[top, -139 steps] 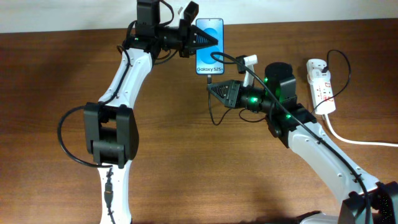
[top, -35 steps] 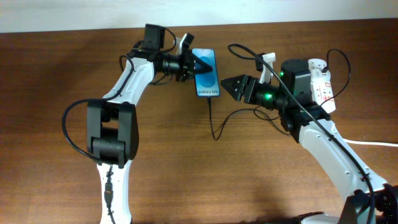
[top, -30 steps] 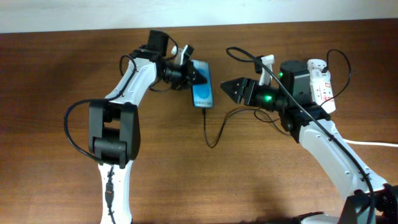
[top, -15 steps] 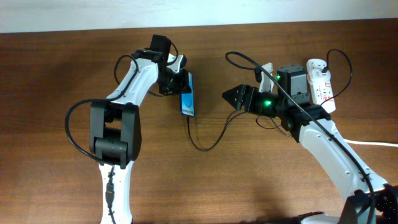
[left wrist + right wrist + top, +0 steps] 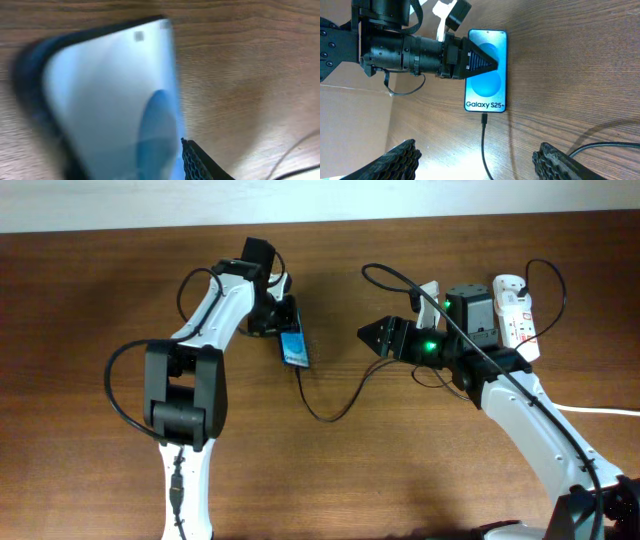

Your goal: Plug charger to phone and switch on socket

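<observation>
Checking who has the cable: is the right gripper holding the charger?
No, the right gripper is open with fingers wide apart, and the charger runs untouched between them to the phone.

Overhead: light even and moderate, falling from above; table (image 5: 90, 300) darker toward the left and lower corners; shadows on the wood soft and short; two small green lamps (image 5: 432, 346) glowing right of centre. Left wrist view: phone (image 5: 110, 100) too near the lens, heavily blurred, screen washed to pale blue, dark edge smeared; wood grain at right sharper. Right wrist view: crisp, phone lettering readable, faint sheen on the wood upper right.
</observation>
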Tool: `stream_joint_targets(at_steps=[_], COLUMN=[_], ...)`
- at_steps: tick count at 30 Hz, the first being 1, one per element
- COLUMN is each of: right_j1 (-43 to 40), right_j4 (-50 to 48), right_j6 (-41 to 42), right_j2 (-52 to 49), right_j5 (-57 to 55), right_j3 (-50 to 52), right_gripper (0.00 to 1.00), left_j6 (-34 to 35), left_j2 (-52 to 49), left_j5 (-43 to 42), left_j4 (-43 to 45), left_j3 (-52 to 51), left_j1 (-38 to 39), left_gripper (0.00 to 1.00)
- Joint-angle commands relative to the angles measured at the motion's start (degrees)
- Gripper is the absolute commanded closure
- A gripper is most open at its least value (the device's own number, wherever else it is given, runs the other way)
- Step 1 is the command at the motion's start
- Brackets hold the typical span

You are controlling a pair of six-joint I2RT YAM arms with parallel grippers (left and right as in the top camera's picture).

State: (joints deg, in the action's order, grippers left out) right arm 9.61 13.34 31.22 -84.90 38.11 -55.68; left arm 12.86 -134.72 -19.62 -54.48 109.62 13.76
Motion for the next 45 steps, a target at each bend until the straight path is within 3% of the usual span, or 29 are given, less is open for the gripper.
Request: stream_joint_targets(at_steps=[1, 4, 9, 12, 16, 18, 23, 26, 29, 32, 34, 35, 37, 42, 45], right_j1=[-0.3, -0.2, -0.3, -0.3, -0.3, -0.3, -0.2, -0.2, -0.4, -0.8, -5.0, -12.7, -27.2, -50.3, -52.7], right_j4=[0.0, 0.0, 0.0, 0.0, 0.1, 0.2, 0.4, 12.2, 31.2, 44.9, 50.2, 52.5, 52.7, 51.6, 48.9], right_j6=[-0.9, -1.0, -1.0, -1.0, -1.0, -1.0, -1.1, -9.0, -15.0, -16.3, -17.4, -17.5, -17.7, -17.7, -19.2], right_j2=[0.9, 0.9, 0.9, 0.9, 0.9, 0.9, 1.1, 4.3, 4.7, 4.7, 4.7, 5.1, 5.7, -0.2, -10.4], right_j5=[-0.7, -0.7, -0.9, -1.0, -1.4, -1.4, -1.3, -9.2, -19.2, -32.5, -34.2, -33.8, -28.7, -18.9, -17.3], right_j3=[-0.5, -0.5, -0.5, -0.5, -0.5, -0.5, -0.5, -6.4, -21.6, -37.9, -44.7, -48.0, -48.5, -48.5, -48.5], right_gripper=[0.22, 0.22, 0.22, 0.21, 0.21, 0.21, 0.23, 0.19, 0.12, 0.08, 0.07, 0.06, 0.03, 0.0, 0.0], left_j6=[-0.5, -0.6, -0.5, -0.5, -0.5, -0.5, -0.5, -0.6, -2.5, -4.7, -5.1, -6.6, -7.2, -7.2, -7.2], left_j2=[-1.3, -1.3, -1.3, -1.3, -1.3, -1.3, -1.1, 2.6, 7.7, 13.2, 15.7, 16.7, 16.7, 16.7, 16.7], left_j5=[4.6, 4.7, 16.3, 16.4, 15.8, 15.8, 15.8, 16.0, 16.0, 16.0, 16.0, 16.0, 16.0, 16.0, 16.0], left_j4=[-1.0, -1.3, -4.8, -4.7, -4.6, -4.6, -5.4, -11.4, -17.3, -19.2, -19.8, -19.8, -19.8, -19.8, -19.8], left_j3=[0.3, 0.3, 0.3, 0.4, 0.5, 0.5, 2.6, 15.7, 27.8, 30.9, 30.9, 30.9, 30.9, 30.9, 30.9], left_j1=[0.1, 0.1, 0.1, 0.1, 0.1, 0.1, -0.1, -1.6, -2.0, -2.0, -2.0, -2.0, -2.0, -1.9, -1.9], left_gripper=[0.59, 0.58, 0.56, 0.45, 0.42, 0.34, 0.36, 0.37, 0.35, 0.3, 0.22, 0.1, 0.01, 0.01, 0.01])
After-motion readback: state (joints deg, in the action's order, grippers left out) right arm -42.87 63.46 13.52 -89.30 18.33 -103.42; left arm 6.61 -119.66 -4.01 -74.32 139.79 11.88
